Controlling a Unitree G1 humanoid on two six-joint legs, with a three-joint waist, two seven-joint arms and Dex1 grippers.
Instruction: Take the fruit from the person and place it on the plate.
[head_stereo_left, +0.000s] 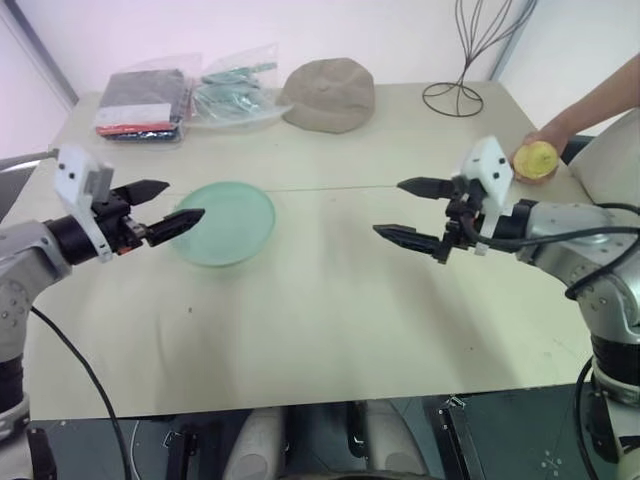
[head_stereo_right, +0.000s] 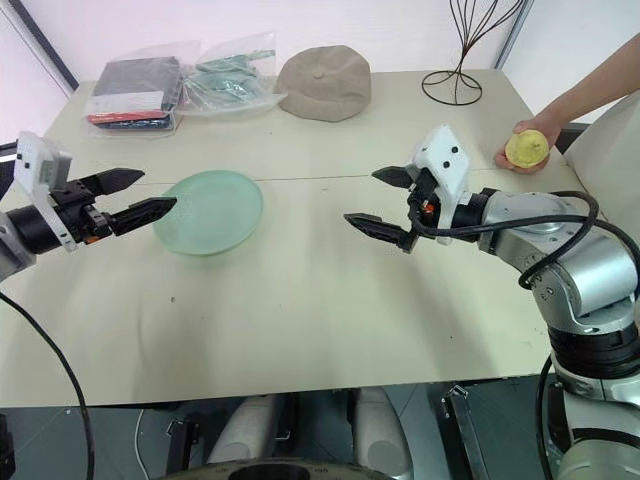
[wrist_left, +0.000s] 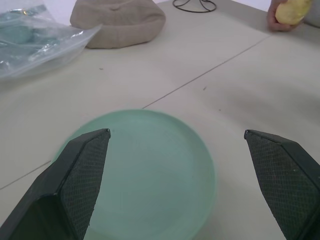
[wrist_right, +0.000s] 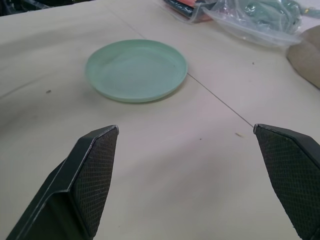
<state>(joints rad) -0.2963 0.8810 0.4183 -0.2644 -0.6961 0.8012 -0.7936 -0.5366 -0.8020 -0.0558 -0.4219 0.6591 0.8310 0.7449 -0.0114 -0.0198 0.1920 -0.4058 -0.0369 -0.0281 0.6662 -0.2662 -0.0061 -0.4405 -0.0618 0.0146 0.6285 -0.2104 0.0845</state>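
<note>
Now turn the right gripper (head_stereo_right: 378, 203), its jaws wide apart and empty, toward the fruit (head_stereo_right: 526, 148) in the person's hand (head_stereo_right: 520, 155) at the frame's right edge, and close gently.

The person's hand (head_stereo_right: 522, 152) hides the underside of the fruit (head_stereo_right: 526, 148), the forearm runs off the right edge, the wire stand (head_stereo_right: 455, 60) is cut at the far edge, and the bags' (head_stereo_left: 185, 95) contents stay indistinct.
</note>
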